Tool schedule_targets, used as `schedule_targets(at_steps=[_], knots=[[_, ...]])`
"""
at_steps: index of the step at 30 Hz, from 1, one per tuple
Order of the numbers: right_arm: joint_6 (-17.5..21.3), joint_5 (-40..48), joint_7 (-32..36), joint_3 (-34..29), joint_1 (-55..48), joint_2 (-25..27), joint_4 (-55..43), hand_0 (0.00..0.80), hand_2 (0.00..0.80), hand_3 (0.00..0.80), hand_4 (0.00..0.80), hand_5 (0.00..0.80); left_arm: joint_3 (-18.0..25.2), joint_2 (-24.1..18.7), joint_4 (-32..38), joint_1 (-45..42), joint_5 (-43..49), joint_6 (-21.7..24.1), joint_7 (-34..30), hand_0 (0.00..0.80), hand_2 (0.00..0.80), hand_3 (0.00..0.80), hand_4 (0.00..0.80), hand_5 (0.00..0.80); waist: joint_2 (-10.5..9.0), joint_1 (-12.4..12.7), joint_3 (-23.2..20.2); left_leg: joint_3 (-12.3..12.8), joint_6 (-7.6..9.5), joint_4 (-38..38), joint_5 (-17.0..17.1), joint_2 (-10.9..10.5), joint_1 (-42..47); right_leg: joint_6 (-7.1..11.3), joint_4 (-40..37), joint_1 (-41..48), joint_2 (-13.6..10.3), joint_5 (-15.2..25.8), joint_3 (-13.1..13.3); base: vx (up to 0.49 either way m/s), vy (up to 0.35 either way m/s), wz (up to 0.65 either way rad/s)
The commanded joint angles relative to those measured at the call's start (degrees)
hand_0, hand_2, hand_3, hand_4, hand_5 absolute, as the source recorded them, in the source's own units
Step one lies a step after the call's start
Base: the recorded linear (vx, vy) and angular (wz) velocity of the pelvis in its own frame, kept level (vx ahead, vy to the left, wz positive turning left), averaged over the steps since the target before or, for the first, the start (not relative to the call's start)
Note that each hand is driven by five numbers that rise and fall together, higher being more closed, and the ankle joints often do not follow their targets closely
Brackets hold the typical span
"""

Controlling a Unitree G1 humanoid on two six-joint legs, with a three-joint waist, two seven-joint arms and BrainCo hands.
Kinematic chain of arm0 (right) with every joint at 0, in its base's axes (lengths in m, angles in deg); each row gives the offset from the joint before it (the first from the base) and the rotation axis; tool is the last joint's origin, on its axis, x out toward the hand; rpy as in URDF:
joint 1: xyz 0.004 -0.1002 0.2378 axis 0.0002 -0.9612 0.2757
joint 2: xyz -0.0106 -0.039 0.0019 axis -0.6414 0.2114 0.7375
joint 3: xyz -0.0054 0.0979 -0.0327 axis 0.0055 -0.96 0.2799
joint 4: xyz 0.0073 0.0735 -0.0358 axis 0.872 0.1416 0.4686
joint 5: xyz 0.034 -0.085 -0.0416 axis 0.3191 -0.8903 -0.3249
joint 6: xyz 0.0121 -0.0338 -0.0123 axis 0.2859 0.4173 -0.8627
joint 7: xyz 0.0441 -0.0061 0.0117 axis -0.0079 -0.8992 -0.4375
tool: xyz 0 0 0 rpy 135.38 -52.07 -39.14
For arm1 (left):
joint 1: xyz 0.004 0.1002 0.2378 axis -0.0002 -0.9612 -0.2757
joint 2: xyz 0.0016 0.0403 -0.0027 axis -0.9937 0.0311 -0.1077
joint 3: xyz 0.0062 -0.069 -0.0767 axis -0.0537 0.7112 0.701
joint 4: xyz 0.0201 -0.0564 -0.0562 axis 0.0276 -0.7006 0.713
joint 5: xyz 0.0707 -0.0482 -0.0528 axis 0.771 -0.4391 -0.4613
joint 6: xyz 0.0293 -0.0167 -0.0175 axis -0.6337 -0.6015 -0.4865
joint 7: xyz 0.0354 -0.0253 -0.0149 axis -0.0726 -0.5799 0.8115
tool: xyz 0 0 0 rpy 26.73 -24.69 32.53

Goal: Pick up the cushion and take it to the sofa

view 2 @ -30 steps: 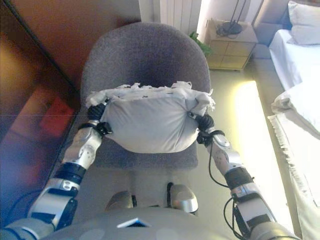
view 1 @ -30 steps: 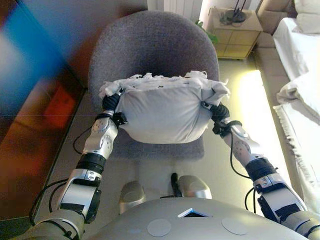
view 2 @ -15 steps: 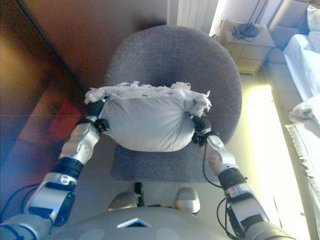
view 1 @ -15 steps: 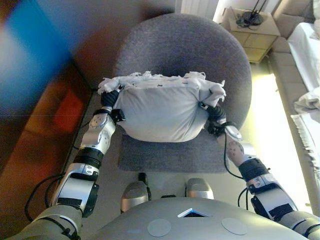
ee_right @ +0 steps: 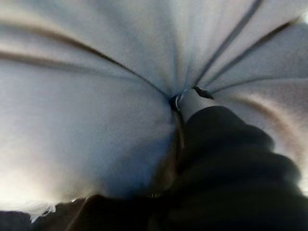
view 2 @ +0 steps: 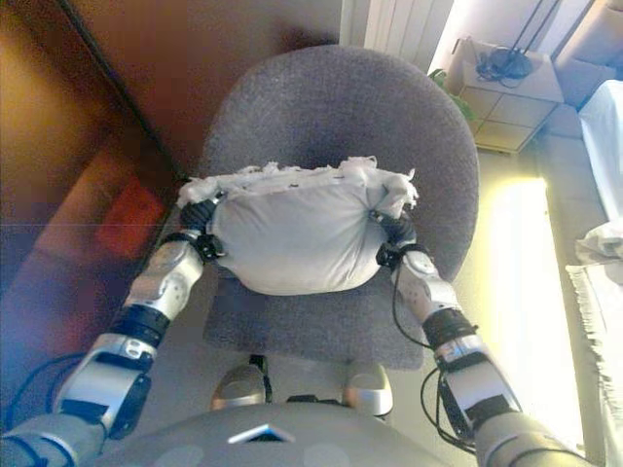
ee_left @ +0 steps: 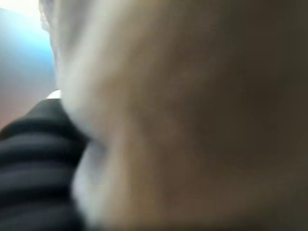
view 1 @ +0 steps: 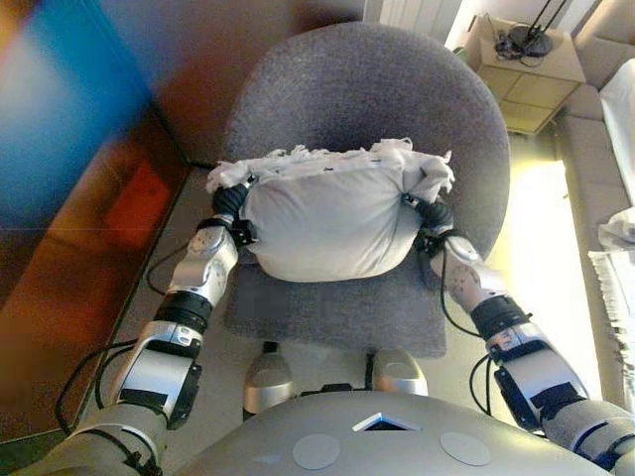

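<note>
I hold a white cushion [view 1: 327,223] with a ragged fringe along its far edge between both hands, lifted above the seat of a grey upholstered chair [view 1: 357,99]. My left hand [view 1: 230,206] grips its left end and my right hand [view 1: 433,220] its right end; the fingers are buried in the bunched cloth. In the right wrist view a fingertip [ee_right: 185,102] digs into the cushion [ee_right: 96,96], with creases radiating from it. In the left wrist view the cushion [ee_left: 192,120] fills the picture beside the hand's dark cover [ee_left: 33,159].
A dark wooden wall [view 1: 60,198] runs along my left. A light wooden nightstand [view 1: 531,69] with a dark lamp base stands at the far right. White bedding [view 1: 620,238] lies at the right edge, across a strip of pale floor [view 1: 541,228].
The whole picture has shifted, so the camera has moved: the chair and nightstand sit differently in view. The cushion stays held between both hands, at about the same height.
</note>
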Motion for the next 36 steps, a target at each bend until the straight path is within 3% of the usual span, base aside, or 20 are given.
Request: schedule_targets(at_steps=[1, 7, 12, 18, 27, 32, 33, 34, 35, 36], knots=[[3.02, 3.39, -1.99, -1.74, 12.96, -2.79, -0.98, 0.800, 0.800, 0.800, 0.800, 0.800, -2.29, -2.12, 1.81, 9.92, -0.40, 2.92, 0.54, 0.800, 0.800, 0.800, 0.800, 0.800, -2.67, 0.67, 0.01, 1.15, -0.57, 15.66, -8.24, 2.15, -5.81, 2.41, 7.75, -6.74, -4.91, 5.29, 2.69, -0.134, -0.042, 0.10], [2.06, 5.97, -4.40, -1.41, 19.11, -1.98, 3.61, 0.800, 0.800, 0.800, 0.800, 0.800, -3.93, -2.13, 0.05, 14.64, -3.50, 1.26, 2.46, 0.800, 0.800, 0.800, 0.800, 0.800, -2.27, 0.88, 4.15, -1.01, -1.45, 20.88, -9.65, 4.01, -10.62, 2.84, 12.67, -10.61, -5.12, 4.20, 3.96, -0.094, -0.056, 0.13], [1.29, 8.55, -0.71, -1.98, 26.52, 0.05, 12.16, 0.800, 0.800, 0.800, 0.800, 0.800, -5.20, -1.85, -3.03, 20.71, -6.67, -0.42, 4.31, 0.800, 0.800, 0.800, 0.800, 0.800, -2.92, 1.74, 7.75, -2.85, -2.56, 23.13, -9.42, 4.92, -15.28, 3.24, 13.56, -13.21, -4.95, 4.56, 3.58, -0.146, -0.124, 0.06], [-0.54, 8.21, 1.23, -0.88, 33.75, 3.24, 17.33, 0.800, 0.800, 0.800, 0.800, 0.800, -4.89, -2.90, -3.62, 24.58, -10.45, 0.46, 8.01, 0.800, 0.800, 0.800, 0.800, 0.800, -2.37, 2.88, 11.13, -4.52, -3.53, 21.37, -6.91, 4.16, -18.71, 3.17, 12.48, -15.43, -5.01, 5.03, 2.69, -0.113, 0.002, 0.09], [-2.86, 9.08, 2.64, -0.27, 39.25, 4.31, 23.29, 0.800, 0.800, 0.800, 0.800, 0.800, -4.90, -2.77, -3.47, 26.91, -11.24, 2.21, 7.92, 0.800, 0.800, 0.800, 0.800, 0.800, -2.43, 4.47, 13.90, -7.15, -3.95, 20.65, -5.08, 3.24, -21.64, 2.12, 13.56, -17.47, -4.17, 4.26, 1.79, 0.010, 0.001, 0.06], [-1.25, 4.41, 5.06, 1.22, 41.08, 4.16, 24.55, 0.800, 0.800, 0.800, 0.800, 0.800, -4.22, -1.69, -1.69, 26.62, -10.89, 4.14, 9.92, 0.800, 0.800, 0.800, 0.800, 0.800, -2.62, 5.58, 14.82, -8.02, -3.99, 18.61, -3.68, 2.46, -21.42, 1.79, 12.80, -17.22, -3.82, 4.23, 1.17, 0.043, 0.010, 0.07], [-0.98, 3.49, 4.61, 1.70, 41.34, 4.29, 24.50, 0.508, 0.508, 0.508, 0.508, 0.508, -4.09, -1.56, -1.49, 26.47, -10.76, 4.56, 10.45, 0.800, 0.800, 0.800, 0.800, 0.800, -2.69, 5.71, 14.89, -8.08, -4.01, 18.12, -3.38, 2.35, -21.19, 1.76, 12.58, -17.06, -3.78, 4.26, 1.06, 0.041, 0.012, 0.14], [-0.89, 3.02, 4.14, 2.07, 41.49, 4.55, 24.38, 0.000, 0.000, 0.000, 0.000, 0.000, -3.98, -1.50, -1.42, 26.15, -10.54, 5.02, 10.49, 0.800, 0.800, 0.800, 0.800, 0.800, -2.79, 5.91, 14.88, -8.18, -4.03, 17.67, -3.21, 2.32, -20.81, 1.74, 12.35, -16.69, -3.68, 4.18, 0.95, 0.062, 0.012, 0.18], [-0.36, 2.75, 3.96, 2.38, 41.58, 4.74, 24.25, 0.000, 0.000, 0.000, 0.000, 0.000, -3.78, -1.46, -1.04, 25.63, -10.52, 5.41, 10.52, 0.800, 0.800, 0.800, 0.800, 0.800, -3.02, 6.11, 14.62, -8.22, -4.04, 16.89, -2.88, 2.28, -20.27, 1.69, 11.82, -16.11, -3.68, 4.14, 0.70, 0.078, 0.006, 0.17], [0.06, 2.74, 4.28, 2.64, 41.56, 4.73, 24.02, 0.000, 0.000, 0.000, 0.000, 0.000, -3.68, -1.40, -0.79, 25.20, -10.54, 5.90, 10.38, 0.157, 0.157, 0.157, 0.157, 0.157, -3.18, 6.29, 14.46, -8.20, -4.07, 16.38, -2.69, 2.29, -19.73, 1.66, 11.44, -15.52, -3.66, 4.08, 0.54, 0.096, 0.000, 0.16]])
